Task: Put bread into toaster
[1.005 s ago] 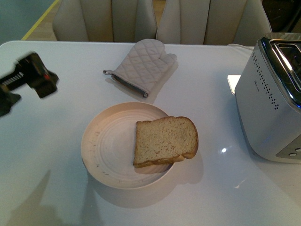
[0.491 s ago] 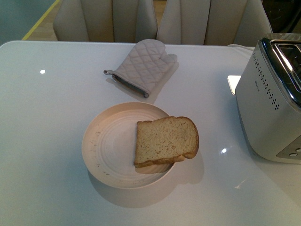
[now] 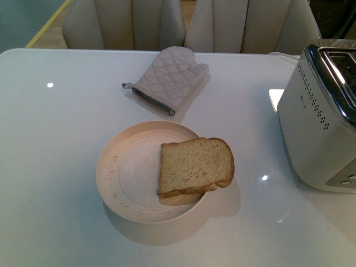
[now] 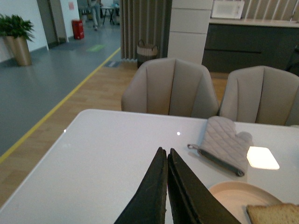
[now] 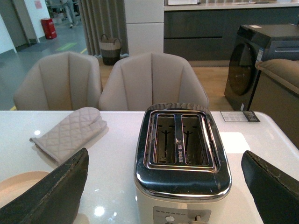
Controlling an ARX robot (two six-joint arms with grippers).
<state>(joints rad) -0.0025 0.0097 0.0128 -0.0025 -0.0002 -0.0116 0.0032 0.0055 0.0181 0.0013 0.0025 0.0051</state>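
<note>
1. The left gripper (image 4: 167,151) hovers over the glossy white table (image 3: 55,139), its dark tapered fingers pressed together.
2. The right gripper (image 5: 164,156) faces the boxy, chrome-topped toaster (image 3: 318,130), fingers spread wide.
3. The speckled, brown-crusted bread (image 3: 196,166) lies flat on the ridged round plate (image 3: 114,172), overhanging its rim on the toaster's side.

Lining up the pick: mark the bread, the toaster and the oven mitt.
bread (image 3: 194,166), front view, centre of crumb face.
toaster (image 5: 177,140), right wrist view, middle strip between its slots.
oven mitt (image 3: 169,78), front view, quilted palm.
</note>
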